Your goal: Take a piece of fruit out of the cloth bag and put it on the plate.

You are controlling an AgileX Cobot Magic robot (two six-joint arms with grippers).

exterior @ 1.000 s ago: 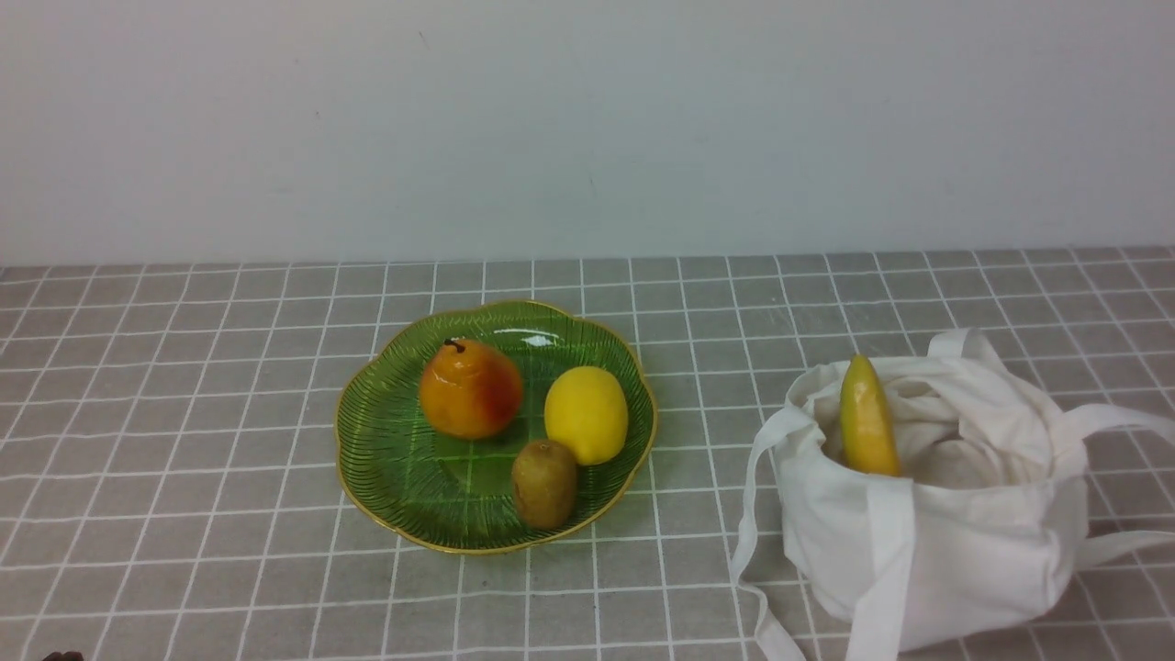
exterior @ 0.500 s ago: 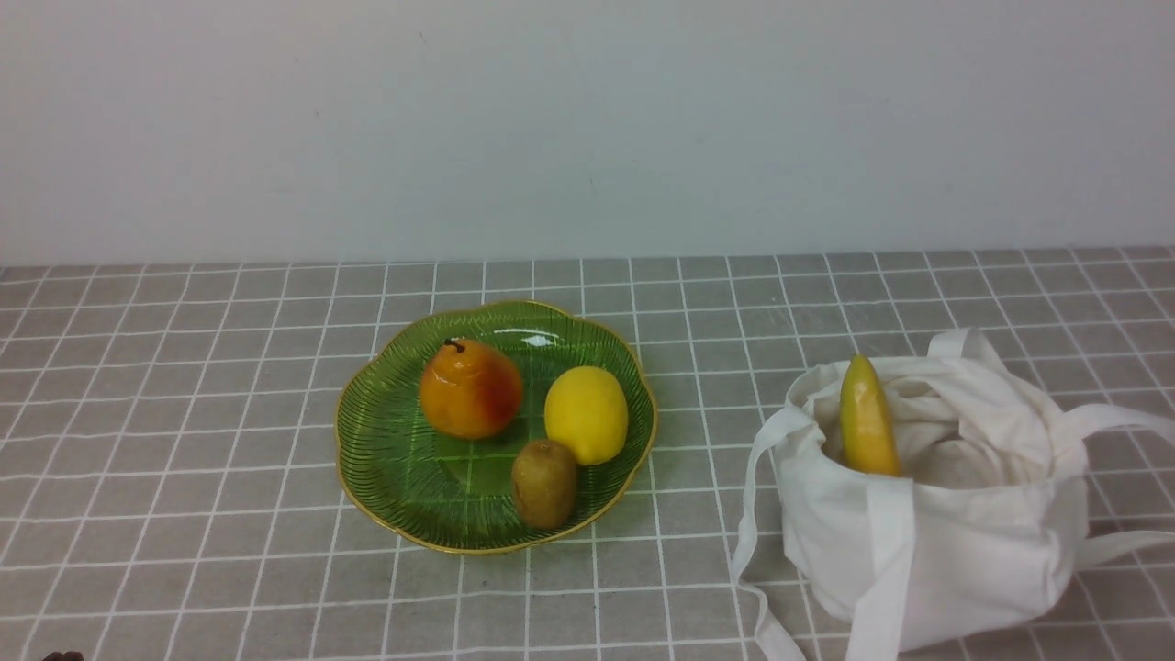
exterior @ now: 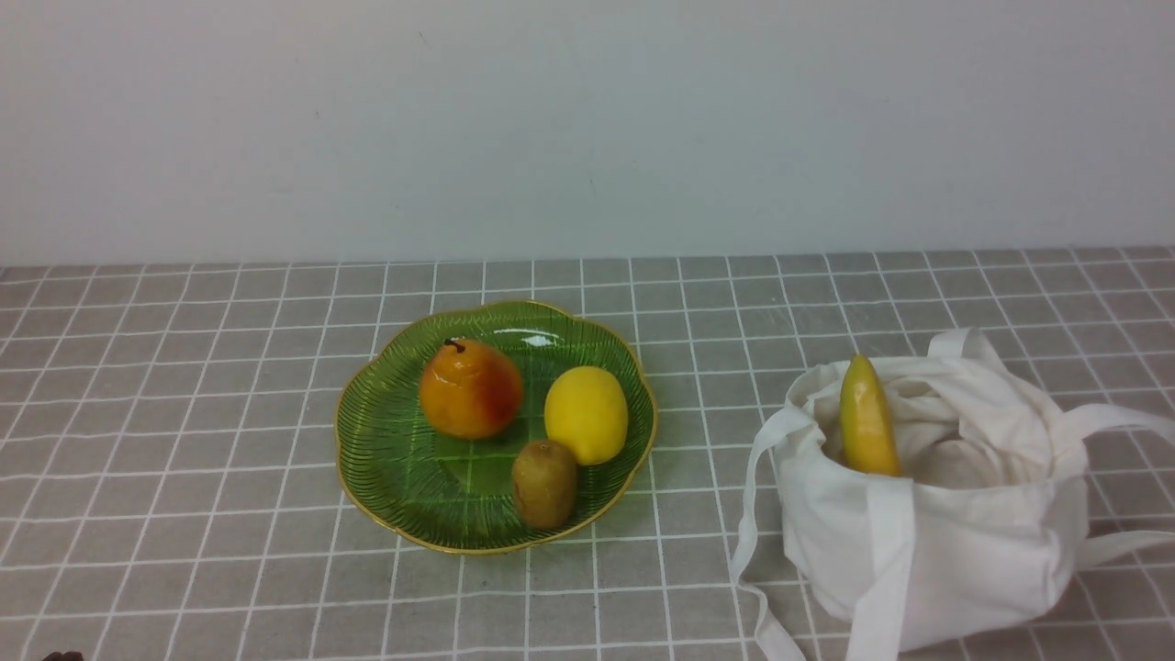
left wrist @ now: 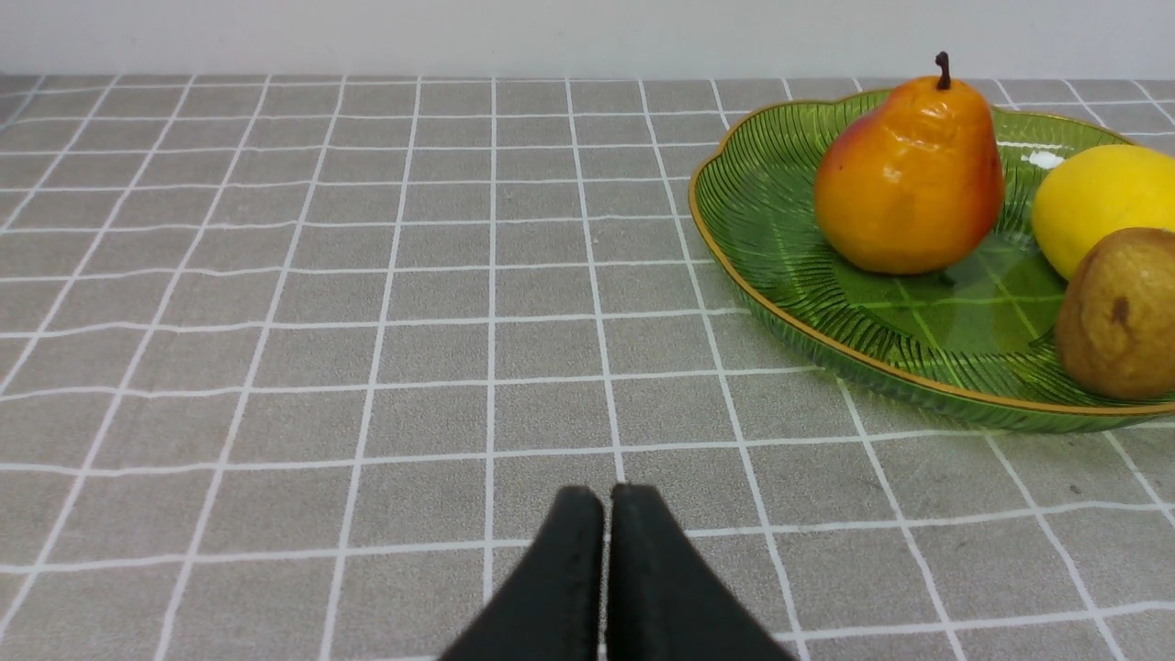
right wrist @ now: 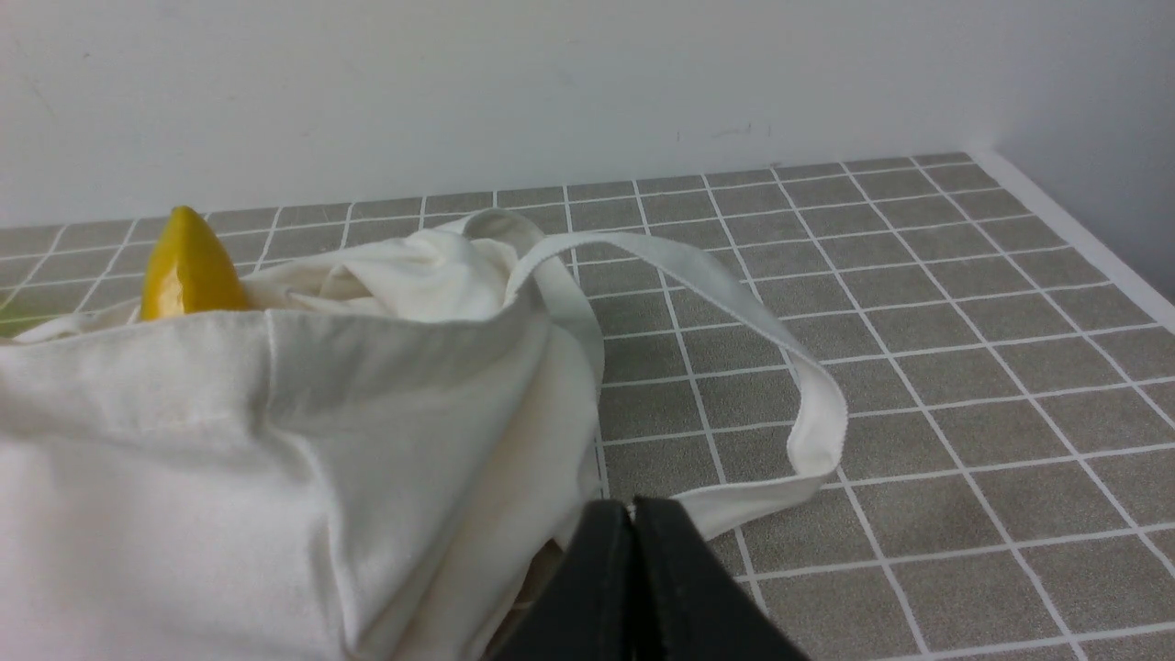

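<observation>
The yellow lemon, the piece of fruit [exterior: 586, 414], lies on the green glass plate [exterior: 386, 450], right of centre. The left wrist view shows it [left wrist: 1102, 207] on the same plate [left wrist: 762, 193]. Right of the plate, the white cloth bag [exterior: 964, 542] slumps on the table. Neither arm shows in the front view. My left gripper [left wrist: 606, 496] is shut and empty, low over the cloth on the side of the plate away from the bag. My right gripper [right wrist: 632, 507] is shut and empty, close beside the bag [right wrist: 229, 477], its tips just short of a strap [right wrist: 734, 500].
An orange-red pear [exterior: 470, 389] and a brown kiwi [exterior: 544, 482] share the plate with the lemon. A banana [exterior: 867, 418] sticks up out of the bag's mouth. Grey checked cloth [exterior: 184, 413] covers the table, with a white wall behind. The table's edge [right wrist: 1083, 239] runs beyond the bag.
</observation>
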